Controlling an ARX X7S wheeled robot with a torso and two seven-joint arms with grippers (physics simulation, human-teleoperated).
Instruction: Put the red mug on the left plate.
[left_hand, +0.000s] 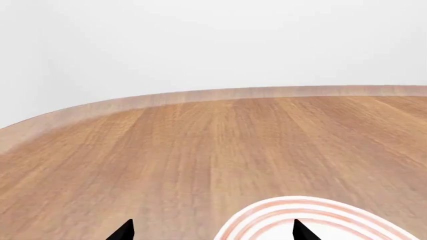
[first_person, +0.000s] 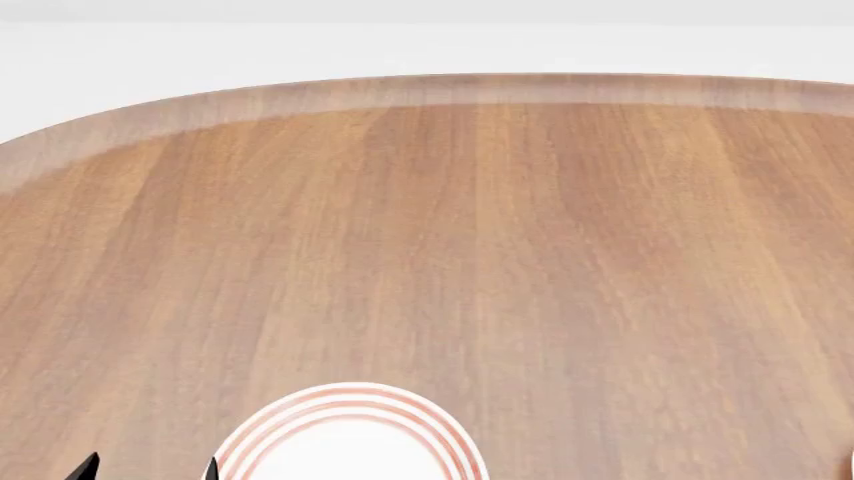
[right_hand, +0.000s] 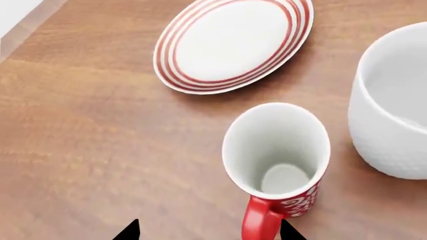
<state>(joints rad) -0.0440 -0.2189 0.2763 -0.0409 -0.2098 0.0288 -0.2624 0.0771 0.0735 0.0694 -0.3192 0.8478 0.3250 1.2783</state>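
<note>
The red mug (right_hand: 277, 155) stands upright on the wood in the right wrist view, white inside, its red handle (right_hand: 260, 220) turned toward my right gripper (right_hand: 210, 231). That gripper is open, and the handle sits between its fingertips, close to one of them. The left plate (first_person: 347, 440), white with thin red rings, lies at the near edge of the head view. My left gripper (first_person: 147, 468) hovers open just left of it, nothing between its fingers; the same left plate (left_hand: 320, 220) shows under one fingertip. The mug is out of the head view.
A larger white mug (right_hand: 393, 105) stands close beside the red mug. A ringed plate (right_hand: 233, 42) lies beyond them; I cannot tell which plate it is. The wooden table (first_person: 481, 230) stretches far, with a rounded rim (first_person: 400, 92).
</note>
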